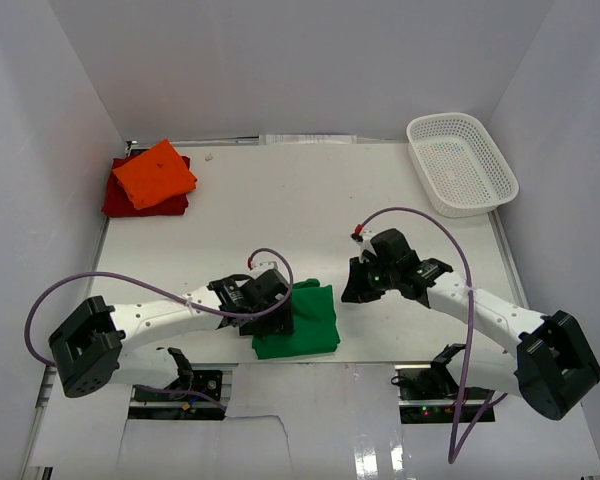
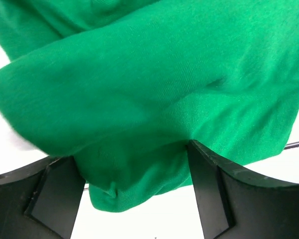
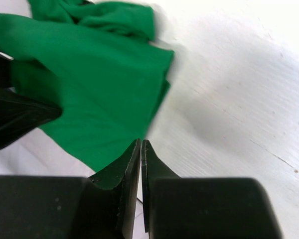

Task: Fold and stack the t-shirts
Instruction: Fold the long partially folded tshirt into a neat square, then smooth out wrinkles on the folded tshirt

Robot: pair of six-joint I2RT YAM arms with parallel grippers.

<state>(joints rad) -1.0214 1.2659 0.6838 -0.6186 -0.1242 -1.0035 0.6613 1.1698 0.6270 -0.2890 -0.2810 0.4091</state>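
The bright green t-shirt (image 1: pixel 305 325) lies folded near the table's front edge, between the two arms. My left gripper (image 1: pixel 277 308) sits at its left edge, jaws wide apart. In the left wrist view, a fold of green cloth (image 2: pixel 154 84) bulges between the spread fingers (image 2: pixel 209 189), loose rather than pinched. My right gripper (image 1: pixel 358 287) hovers just right of the shirt. Its fingertips (image 3: pixel 141 143) are pressed together with nothing between them, beside the green shirt (image 3: pixel 89 84). The orange t-shirt (image 1: pixel 155 173) lies folded on the dark red t-shirt (image 1: pixel 170 206) at the far left corner.
A white mesh basket (image 1: pixel 462 162) stands at the far right corner. White walls enclose the table on three sides. Purple cables loop off both arms. The left arm's dark finger (image 3: pixel 15 117) shows at the left of the right wrist view.
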